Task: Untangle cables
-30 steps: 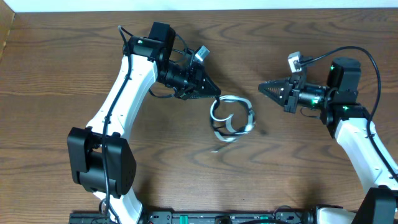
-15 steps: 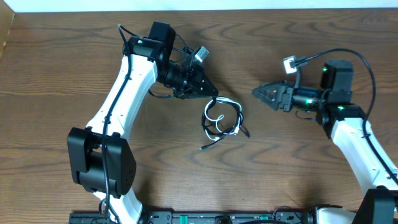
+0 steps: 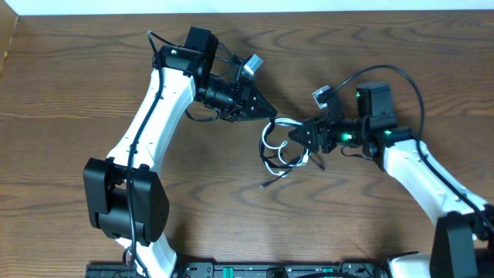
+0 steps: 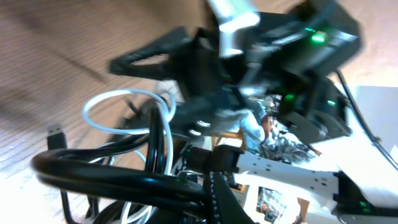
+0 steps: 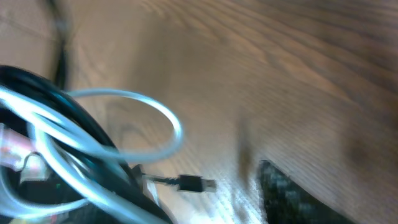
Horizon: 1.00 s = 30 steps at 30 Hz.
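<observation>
The cables (image 3: 279, 150) hung in a small messy bunch above the brown table (image 3: 77, 77), about in the middle, between the two arms. White loops and black loops were mixed up together. One thin end (image 3: 267, 184) stuck out on the near side and pointed to the left.

The left pincer (image 3: 268, 116) was just at the far left edge of the bunch. It was clenched, and the top of the bunch came right up to its tip, so it seemed to pinch a cord there. In the left wrist view, thick black cords (image 4: 93, 171) curved very close to the camera, and a white loop (image 4: 124, 93) and a small plug (image 4: 56, 134) hung past them in the air.

The right pincer (image 3: 296, 135) was at the right side of the bunch and touched it or was just over it. Its fingers stood apart. One black finger (image 4: 155, 53) showed in the left wrist view, above the white loop. The right wrist view was blurry. It showed a white loop (image 5: 177, 127) and dark cords on the left, a little plug (image 5: 193, 183) above the table, and one dark finger (image 5: 286, 190) off to the right. I could not tell if this pincer had hold of a cord.

The white left arm (image 3: 154, 100) reached in from the near left. The right arm (image 3: 417, 166) reached in from the near right.
</observation>
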Motion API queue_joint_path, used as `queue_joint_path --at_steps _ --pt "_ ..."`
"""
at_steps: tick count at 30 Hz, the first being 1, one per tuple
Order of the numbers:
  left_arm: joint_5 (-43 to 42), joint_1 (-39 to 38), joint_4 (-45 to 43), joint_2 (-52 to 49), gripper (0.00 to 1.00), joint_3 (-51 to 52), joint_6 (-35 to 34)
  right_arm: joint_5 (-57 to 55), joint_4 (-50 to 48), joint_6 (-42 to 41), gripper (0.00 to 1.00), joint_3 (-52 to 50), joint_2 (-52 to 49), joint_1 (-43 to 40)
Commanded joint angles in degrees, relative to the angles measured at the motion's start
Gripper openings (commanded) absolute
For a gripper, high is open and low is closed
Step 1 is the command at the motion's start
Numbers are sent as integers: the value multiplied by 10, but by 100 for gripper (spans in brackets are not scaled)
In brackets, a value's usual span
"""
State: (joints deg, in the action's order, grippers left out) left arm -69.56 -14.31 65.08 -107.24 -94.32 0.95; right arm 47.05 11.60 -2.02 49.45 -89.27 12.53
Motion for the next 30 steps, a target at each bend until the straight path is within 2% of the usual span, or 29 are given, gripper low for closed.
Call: queue_joint_path --at_steps 1,2,3,4,6,11,16,20,24,27,30 --pt "-57 1 2 4 8 -3 9 -37 -20 -9 38 4 -27 2" --pt "-64 1 2 4 7 -3 10 -50 -27 -26 25 4 -35 2" --pt "-70 1 2 4 7 -3 10 -78 -30 -55 16 4 -40 2" --pt "-80 1 2 4 8 -3 10 -106 -30 -81 9 4 -43 2" --pt "-96 3 0 4 8 -3 10 -173 -21 -140 2 4 -49 2" --pt "-146 20 -22 13 8 -5 9 -297 31 -226 1 4 -54 2" --pt "-168 45 -66 37 7 -14 -5 -346 75 -244 1 4 -54 1" --pt "-163 74 -153 75 7 -21 -75 -364 105 -254 1 4 -56 -1" --pt "-100 100 -242 121 7 -21 -164 -366 123 -254 1 4 -56 -9" --pt "-59 114 -274 155 7 -21 -176 -364 127 -253 1 4 -56 -14" --pt "19 117 -261 183 7 -21 -175 -323 115 -219 1 4 -56 -15"
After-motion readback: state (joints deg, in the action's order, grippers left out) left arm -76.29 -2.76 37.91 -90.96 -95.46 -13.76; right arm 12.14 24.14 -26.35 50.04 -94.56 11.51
